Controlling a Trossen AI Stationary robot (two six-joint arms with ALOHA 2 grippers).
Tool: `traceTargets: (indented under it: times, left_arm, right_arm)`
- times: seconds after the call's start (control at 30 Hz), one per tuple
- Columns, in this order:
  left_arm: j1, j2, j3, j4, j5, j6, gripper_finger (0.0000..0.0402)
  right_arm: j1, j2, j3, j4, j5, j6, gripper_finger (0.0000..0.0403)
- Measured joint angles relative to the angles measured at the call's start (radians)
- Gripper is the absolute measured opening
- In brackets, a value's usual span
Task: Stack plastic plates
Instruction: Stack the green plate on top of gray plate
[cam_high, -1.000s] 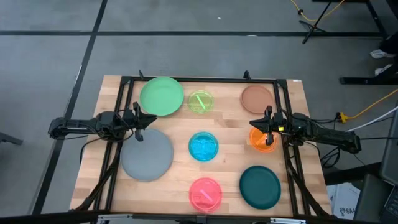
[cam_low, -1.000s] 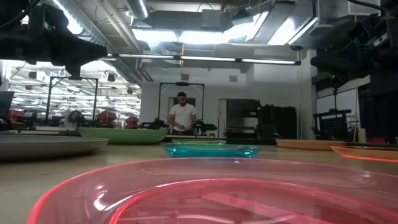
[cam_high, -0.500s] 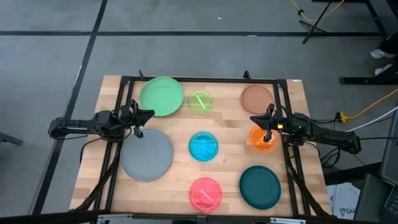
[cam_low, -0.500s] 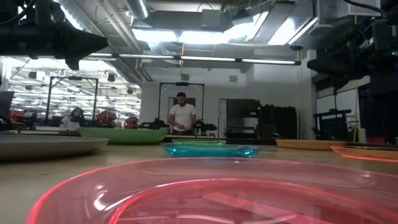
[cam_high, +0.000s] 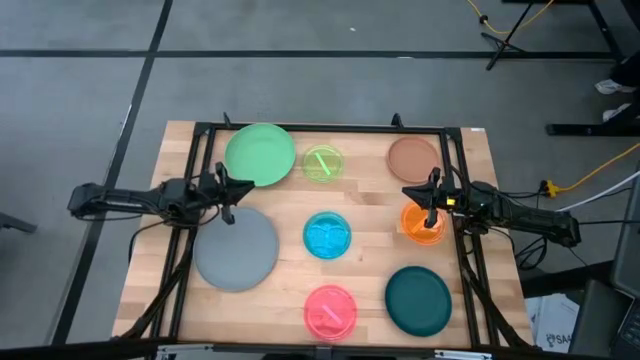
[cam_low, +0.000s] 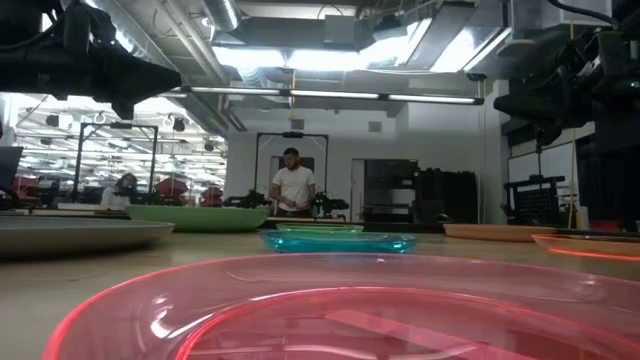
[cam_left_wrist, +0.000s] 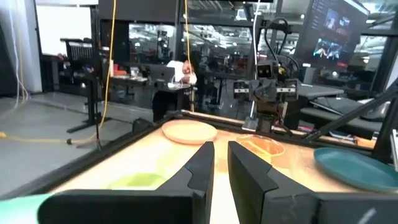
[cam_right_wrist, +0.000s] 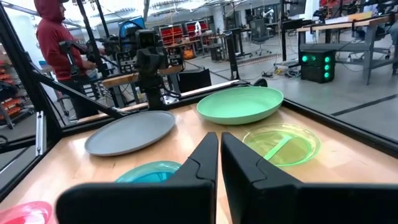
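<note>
Stacking has not begun for you: all eight plastic plates (cam_high: 239, 250) lie singly across the table (cam_high: 291, 255), while the left gripper (cam_high: 228, 196) and right gripper (cam_high: 424, 197) hover nearly closed, holding nothing.

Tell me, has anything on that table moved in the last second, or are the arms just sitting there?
Both arms shifted slightly: the left gripper crept a little farther in over the table, between the light green plate and the grey plate. It took hold of nothing. The right gripper stayed above the orange plate, and no plate moved.
</note>
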Motion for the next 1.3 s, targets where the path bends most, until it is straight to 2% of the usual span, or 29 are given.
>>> traceTargets:
  times: [0.33, 0.6, 0.8, 0.93, 1.3]
  left_arm:
    - [0.000, 0.233, 0.000, 0.152, 0.037, -0.130, 0.0040]
    - [-0.001, 0.432, 0.003, 0.337, 0.061, -0.137, 0.0040]
    - [-0.001, 0.579, 0.088, 0.346, 0.107, -0.135, 0.0040]
    - [-0.001, 0.684, 0.148, 0.345, 0.112, -0.134, 0.0040]
    - [-0.022, 0.932, 0.271, 0.345, 0.112, -0.127, 0.0040]
  right_arm:
    - [0.000, 0.000, 0.001, 0.005, 0.075, -0.041, 0.0014]
    - [0.000, 0.000, 0.001, 0.006, 0.077, -0.067, 0.0014]
    - [0.000, 0.006, 0.001, 0.001, 0.018, -0.068, 0.0014]
    - [0.000, 0.029, 0.001, 0.004, 0.044, -0.075, 0.0014]
    - [0.000, 0.112, -0.001, 0.036, 0.034, -0.065, 0.0014]
